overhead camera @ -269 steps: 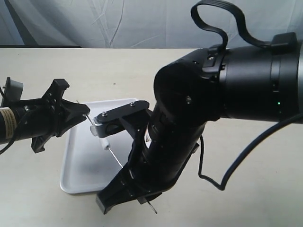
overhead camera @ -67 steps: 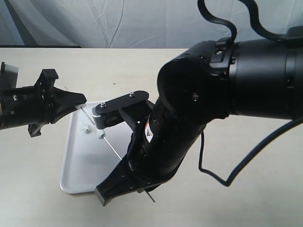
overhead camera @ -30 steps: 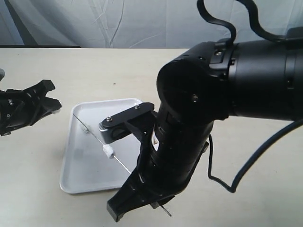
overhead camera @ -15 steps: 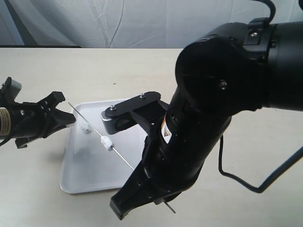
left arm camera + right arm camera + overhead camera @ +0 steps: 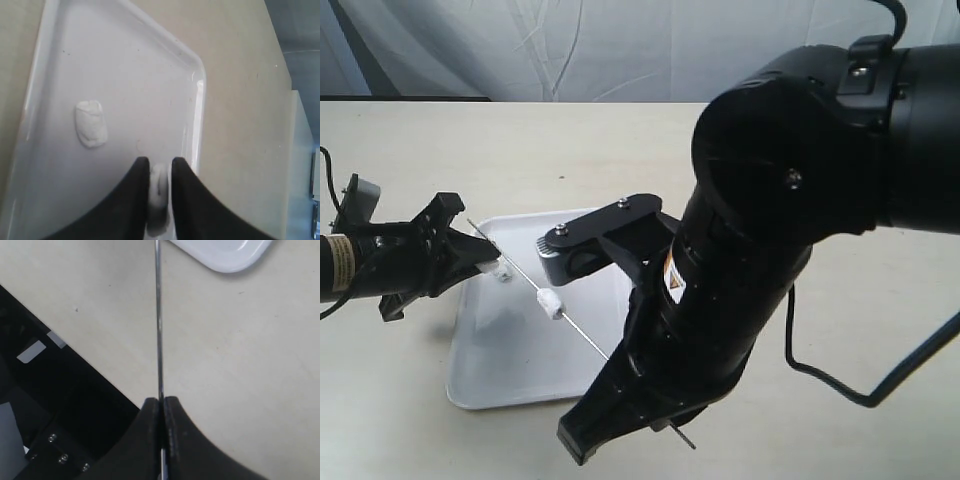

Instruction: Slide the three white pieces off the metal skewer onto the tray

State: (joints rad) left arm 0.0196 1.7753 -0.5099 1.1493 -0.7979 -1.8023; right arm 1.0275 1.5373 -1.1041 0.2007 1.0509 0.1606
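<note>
Over the far-left corner of the flat white plastic tray [image 5: 510,360]: free tip of the thin silver metal skewer [image 5: 582,333]. The rod's long axis runs from that tip down to the near right, where the right gripper [image 5: 161,401] is clamped tight on its other end.

At the free tip sits the left gripper [image 5: 480,256]. In its wrist view the black jaws press close on either side of a small white marshmallow-like piece [image 5: 159,190]. The rod is hidden there, so you cannot tell whether that piece is off it yet.

Loose on the tray floor, apart from those jaws, lies a second white piece [image 5: 91,123].

Threaded mid-rod is the third white piece [image 5: 549,303], to the right of the left jaws and nearer.

Judgement: you must draw it far-left along the axis and past the tip. The left arm is the nearer one.
</note>
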